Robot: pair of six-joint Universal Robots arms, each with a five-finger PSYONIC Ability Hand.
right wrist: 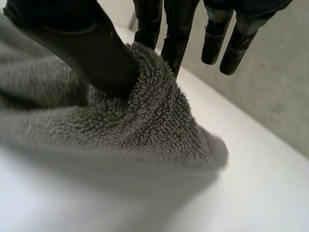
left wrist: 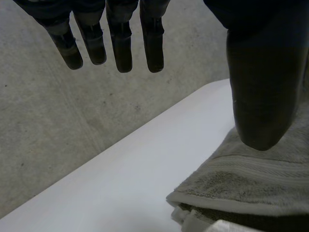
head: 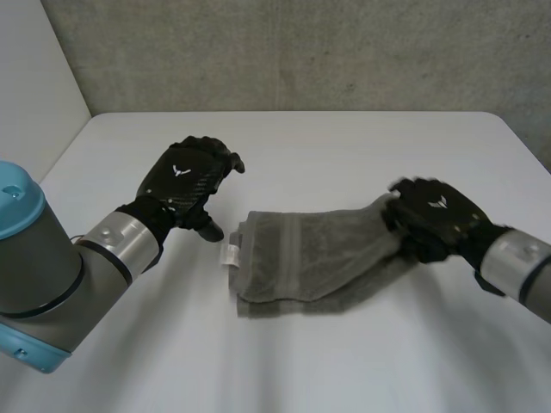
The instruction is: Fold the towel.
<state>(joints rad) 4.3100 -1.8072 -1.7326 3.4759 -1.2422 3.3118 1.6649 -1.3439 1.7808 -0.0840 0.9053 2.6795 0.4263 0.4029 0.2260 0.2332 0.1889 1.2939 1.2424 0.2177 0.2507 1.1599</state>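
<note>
Towel [head: 301, 258] part-folded on counter [head: 344, 146], long axis running between left robot hand [head: 185, 182] and right robot hand [head: 430, 217]. Right robot hand pinches lifted towel end, thumb against fingers. Left robot hand open, fingers straight, just beside opposite end. Likely fold direction: along axis, toward left.

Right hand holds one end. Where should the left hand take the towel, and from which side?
Take the towel at its stacked end by the white label, coming from the left hand side. The layered edge faces that open hand, so fingers could probably slide under, thumb on top.
</note>
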